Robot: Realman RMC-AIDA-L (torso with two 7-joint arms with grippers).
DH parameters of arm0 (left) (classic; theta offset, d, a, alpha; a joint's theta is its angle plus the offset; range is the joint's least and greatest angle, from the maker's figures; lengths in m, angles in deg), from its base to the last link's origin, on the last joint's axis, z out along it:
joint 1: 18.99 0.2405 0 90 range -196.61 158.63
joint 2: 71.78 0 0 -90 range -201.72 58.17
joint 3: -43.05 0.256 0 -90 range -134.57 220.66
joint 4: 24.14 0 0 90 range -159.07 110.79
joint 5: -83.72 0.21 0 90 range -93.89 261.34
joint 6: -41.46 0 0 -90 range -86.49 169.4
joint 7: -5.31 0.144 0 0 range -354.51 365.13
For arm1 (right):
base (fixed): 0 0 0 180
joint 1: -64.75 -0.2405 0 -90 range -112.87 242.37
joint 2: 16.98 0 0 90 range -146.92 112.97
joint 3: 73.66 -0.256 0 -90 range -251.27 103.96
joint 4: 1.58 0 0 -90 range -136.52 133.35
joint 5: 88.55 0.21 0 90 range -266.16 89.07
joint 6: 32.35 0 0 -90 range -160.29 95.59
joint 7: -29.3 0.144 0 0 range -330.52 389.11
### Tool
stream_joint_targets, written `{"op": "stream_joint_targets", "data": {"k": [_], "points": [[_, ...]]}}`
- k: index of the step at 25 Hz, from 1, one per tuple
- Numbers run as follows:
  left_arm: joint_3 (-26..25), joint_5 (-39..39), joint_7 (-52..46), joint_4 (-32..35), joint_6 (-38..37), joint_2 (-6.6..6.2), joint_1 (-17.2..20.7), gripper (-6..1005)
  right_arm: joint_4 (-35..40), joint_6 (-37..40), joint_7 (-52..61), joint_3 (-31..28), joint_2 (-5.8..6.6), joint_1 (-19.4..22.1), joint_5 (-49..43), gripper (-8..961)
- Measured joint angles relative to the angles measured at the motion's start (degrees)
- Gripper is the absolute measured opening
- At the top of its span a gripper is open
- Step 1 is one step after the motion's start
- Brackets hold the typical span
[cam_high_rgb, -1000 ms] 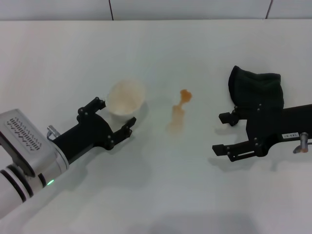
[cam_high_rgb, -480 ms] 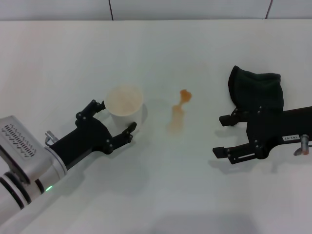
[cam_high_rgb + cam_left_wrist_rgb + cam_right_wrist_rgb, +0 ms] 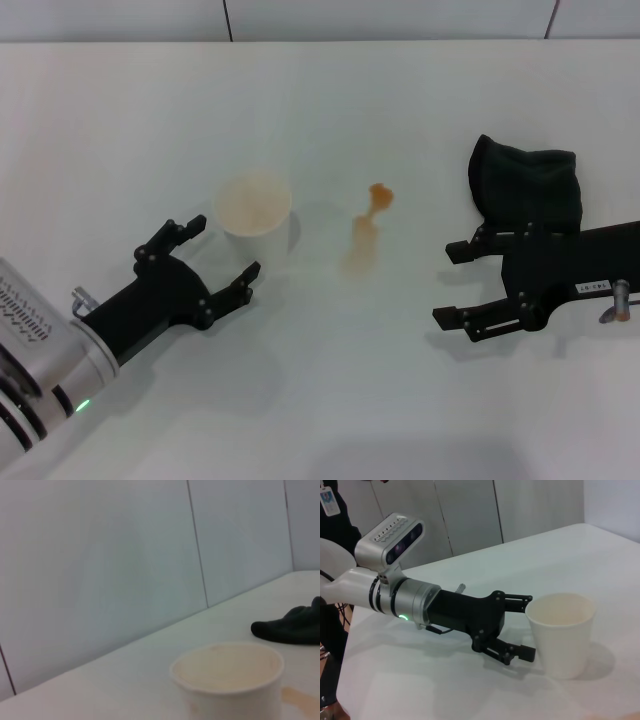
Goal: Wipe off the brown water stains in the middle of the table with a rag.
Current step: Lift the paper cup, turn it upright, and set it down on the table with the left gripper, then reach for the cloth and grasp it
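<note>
Head view shows the white table [image 3: 120,120] with my two pincers lying low over it. The brown water stains [image 3: 366,230] are in the middle of the table: a darker orange blob at the far end, joined to a paler streak that runs toward 6 o'clock. Nothing touches them.

The rag [image 3: 527,185], a dark green-black cloth bundle, lies at about 3 o'clock from the stains, well apart from them. It rests on the table, and its near edge is hidden behind my right arm.

My right pincer [image 3: 462,283] is just beside the rag, at about 7 o'clock from it, and points toward 9 o'clock, to the stains. Its two fingers are spread apart and they grasp nothing. One finger lies close under the rag's near edge, but I cannot tell if it touches the cloth.

A white paper cup [image 3: 255,212] stands upright at 9 o'clock from the stains, near them but not touching. My left pincer [image 3: 210,256] is at about 7 o'clock from the cup and points toward 1 o'clock. Its fingers are released and wide; both tips are apart from the cup wall.

Right wrist view shows the same left pincer [image 3: 526,626] from the other side, fingers open, tips just beside the cup [image 3: 562,632].

Left wrist view has the cup [image 3: 230,680] close, and the rag [image 3: 292,625] farther off behind it.
</note>
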Motion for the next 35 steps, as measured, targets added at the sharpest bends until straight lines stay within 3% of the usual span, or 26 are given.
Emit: {"op": "stream_joint_targets", "data": {"k": [10,14,22,26,35], "points": [[0.15,0.93,0.5,0.02,-3.72,0.0,3.23,887,0.17,-0.19,0.07,0.76,0.0,-0.03,0.0,854],[0.03,0.15,-0.6,-2.29,-13.35,-0.16,5.15,888,0.18,-0.25,0.07,0.98,0.0,-0.08,0.0,854],[0.01,-4.17,-5.16,-7.79,-25.29,-0.17,5.72,888,0.18,-0.43,0.09,1.17,-0.06,-0.26,0.0,854],[0.03,-7.4,-11.78,-13.53,-30.01,-0.23,3.61,888,0.17,-0.6,0.26,0.99,-0.08,-0.28,0.31,854],[0.25,-6.66,-38.01,-38.77,-38.57,-0.57,-5.48,888,0.48,-1.34,2.43,0.72,-0.09,-0.39,2.97,854]]}}
